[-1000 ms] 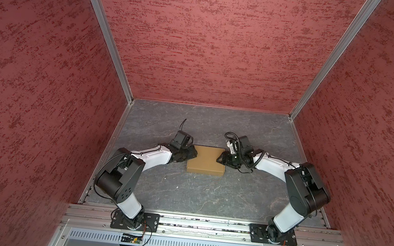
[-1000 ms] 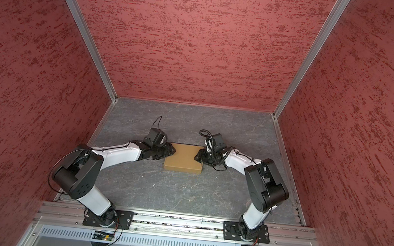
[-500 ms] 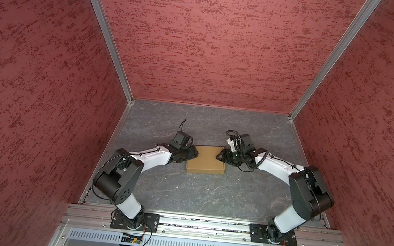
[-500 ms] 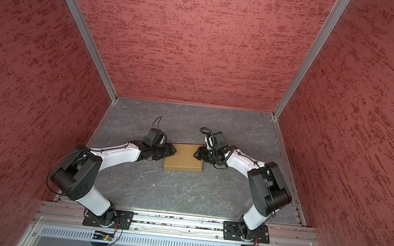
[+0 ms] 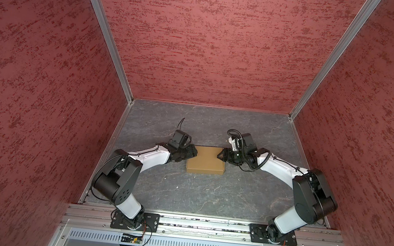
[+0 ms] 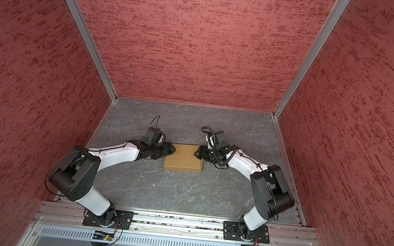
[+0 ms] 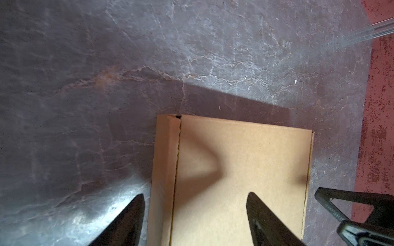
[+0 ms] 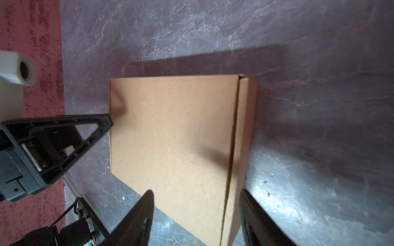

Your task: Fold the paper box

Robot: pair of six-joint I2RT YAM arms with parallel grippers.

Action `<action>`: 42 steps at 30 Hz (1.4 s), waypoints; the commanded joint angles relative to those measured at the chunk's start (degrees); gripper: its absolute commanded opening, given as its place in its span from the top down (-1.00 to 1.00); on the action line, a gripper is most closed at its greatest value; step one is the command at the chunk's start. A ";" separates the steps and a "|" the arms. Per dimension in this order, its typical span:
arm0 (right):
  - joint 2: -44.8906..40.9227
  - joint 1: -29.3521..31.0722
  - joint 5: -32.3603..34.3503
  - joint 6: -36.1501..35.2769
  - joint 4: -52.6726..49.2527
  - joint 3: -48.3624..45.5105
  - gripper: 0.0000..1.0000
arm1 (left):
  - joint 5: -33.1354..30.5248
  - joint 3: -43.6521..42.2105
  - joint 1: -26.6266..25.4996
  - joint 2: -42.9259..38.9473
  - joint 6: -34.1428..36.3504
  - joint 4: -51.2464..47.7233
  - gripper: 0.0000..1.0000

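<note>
The paper box (image 5: pixel 206 160) (image 6: pixel 183 158) lies closed and flat on the grey table, a shallow tan square with its lid down. My left gripper (image 5: pixel 194 151) (image 6: pixel 173 150) is at the box's far left corner and stands open. In the left wrist view, the left gripper (image 7: pixel 195 193) has one finger off the box (image 7: pixel 234 170) beside its wall and the other over the lid. My right gripper (image 5: pixel 220 154) (image 6: pixel 196 152) is at the far right corner, also open. In the right wrist view, the right gripper (image 8: pixel 197 191) straddles a corner of the box (image 8: pixel 170 127).
Red textured walls (image 5: pixel 213 44) close in the table on three sides. A metal rail (image 5: pixel 201 223) with both arm bases runs along the front edge. Bare grey tabletop (image 5: pixel 196 192) lies between the box and the rail.
Both grippers' jaws have opened wider at the box's far corners. The arms have barely shifted. The box has not moved.
</note>
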 commanded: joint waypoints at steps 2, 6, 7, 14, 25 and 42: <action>-3.16 -1.08 2.33 -1.10 -0.99 0.69 -0.30 | -0.20 1.08 0.70 -1.84 1.75 -1.17 -0.56; -5.33 -1.82 3.89 -1.75 -1.28 0.07 -0.32 | -1.71 1.23 1.01 -3.85 2.75 -1.71 -0.61; -5.94 -2.13 4.27 -1.89 -1.28 -0.23 -0.33 | -2.06 1.11 1.30 -4.54 2.90 -1.76 -0.62; -11.41 -4.39 6.89 -1.86 0.95 -3.29 -0.48 | -4.78 -0.12 4.48 -9.24 5.15 -3.44 -0.69; -23.29 -6.84 22.34 -2.84 7.21 -11.64 -0.97 | -11.25 -4.17 13.12 -17.99 13.88 -3.22 -0.99; -46.97 -7.24 62.34 -12.49 29.15 -35.17 -0.97 | -19.41 -10.52 23.80 -16.25 25.04 15.65 -0.99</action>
